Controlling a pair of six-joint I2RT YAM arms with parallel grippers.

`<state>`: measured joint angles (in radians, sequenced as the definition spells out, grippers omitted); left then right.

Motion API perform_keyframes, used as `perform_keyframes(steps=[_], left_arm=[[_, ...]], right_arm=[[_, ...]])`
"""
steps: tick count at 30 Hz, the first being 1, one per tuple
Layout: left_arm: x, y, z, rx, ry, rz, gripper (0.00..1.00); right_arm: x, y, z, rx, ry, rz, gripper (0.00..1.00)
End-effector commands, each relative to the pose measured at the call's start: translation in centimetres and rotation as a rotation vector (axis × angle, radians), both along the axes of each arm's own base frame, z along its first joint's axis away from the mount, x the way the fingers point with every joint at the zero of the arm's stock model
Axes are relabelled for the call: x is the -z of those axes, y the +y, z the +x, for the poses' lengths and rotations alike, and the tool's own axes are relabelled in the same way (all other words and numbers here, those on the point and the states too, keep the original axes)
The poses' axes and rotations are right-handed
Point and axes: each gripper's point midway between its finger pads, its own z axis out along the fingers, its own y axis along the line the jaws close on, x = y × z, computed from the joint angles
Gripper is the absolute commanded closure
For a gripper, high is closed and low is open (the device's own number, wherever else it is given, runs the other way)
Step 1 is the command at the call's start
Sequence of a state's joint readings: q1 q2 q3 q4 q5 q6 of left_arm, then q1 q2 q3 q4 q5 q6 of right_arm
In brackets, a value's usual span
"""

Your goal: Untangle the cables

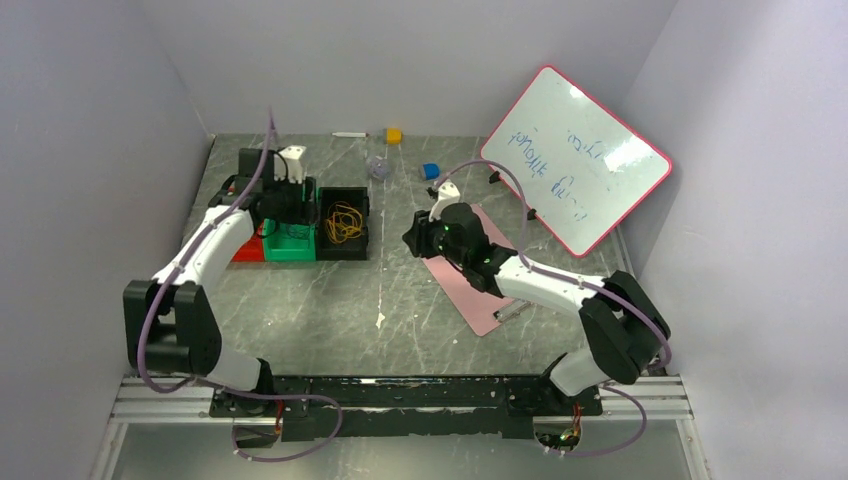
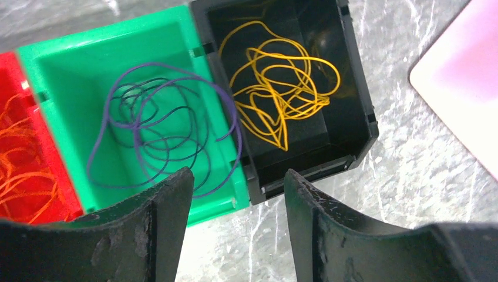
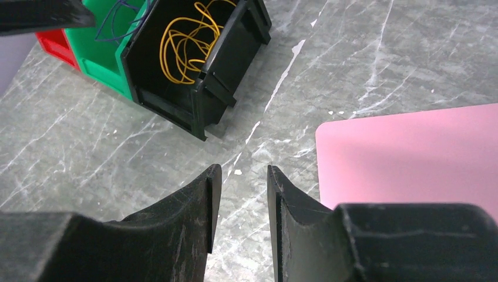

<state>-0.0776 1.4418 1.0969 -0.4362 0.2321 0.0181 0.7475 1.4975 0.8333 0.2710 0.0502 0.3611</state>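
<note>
1. Well, the yellow cable (image 2: 276,88) curls in loose loops inside the black bin (image 2: 358,88). The dark purple cable (image 2: 158,129) coils in the green bin (image 2: 70,76), with one loop lying over that bin's rim on the black bin's side. The orange cable (image 2: 17,164) lies in the red bin (image 2: 12,88).
2. The three bins stand touching in a row near the table's left edge: red outermost, green in the middle, black toward the centre.
3. My left claw (image 2: 238,182) hovers above the green and black bins, fingers spread wide, grasping nothing.
4. My right claw (image 3: 241,173) hangs over the middle of the table, beside the pink mat (image 3: 411,153). Its fingers stand a narrow gap apart, and nothing is between them.
5. The table (image 1: 390,290) is grey marbled stone with white veins and a few white specks. The pink mat lies flat, right of centre.
6. Along the far edge sit a yellow block (image 1: 394,135) and, a little nearer, a blue block (image 1: 431,171).
7. A red-rimmed whiteboard (image 1: 575,160) with blue writing leans tilted at the far right corner.
8. Pale walls close in on the left, far and right sides. A metal rail (image 1: 150,400) runs along the near edge.
</note>
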Motion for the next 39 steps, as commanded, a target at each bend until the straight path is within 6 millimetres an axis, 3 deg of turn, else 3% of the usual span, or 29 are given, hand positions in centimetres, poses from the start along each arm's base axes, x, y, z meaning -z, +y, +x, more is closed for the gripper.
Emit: perform_keyframes(steps=[1,12,23,39], left_arm=[[1.1,-1.3,0.3,0.120,0.034,0.076,0.38],[2.0,1.2,-0.6,0.060,0.029,0.202,0.46],[3.6,1.1,-0.8,0.123,0.070,0.260,0.52],[5.6,0.9,-0.2,0.171,0.144,0.297,0.53]], right_arm=[[-0.8,-0.8,-0.4,0.009,-0.014,0.004,0.62],[-0.7,-0.8,-1.0,-0.018,-0.006,-0.005,0.61],[-0.3,-1.1,-1.6,-0.026,0.011,-0.011,0.61],[0.3,-1.0,-1.9,-0.035,0.028,-0.011,0.60]])
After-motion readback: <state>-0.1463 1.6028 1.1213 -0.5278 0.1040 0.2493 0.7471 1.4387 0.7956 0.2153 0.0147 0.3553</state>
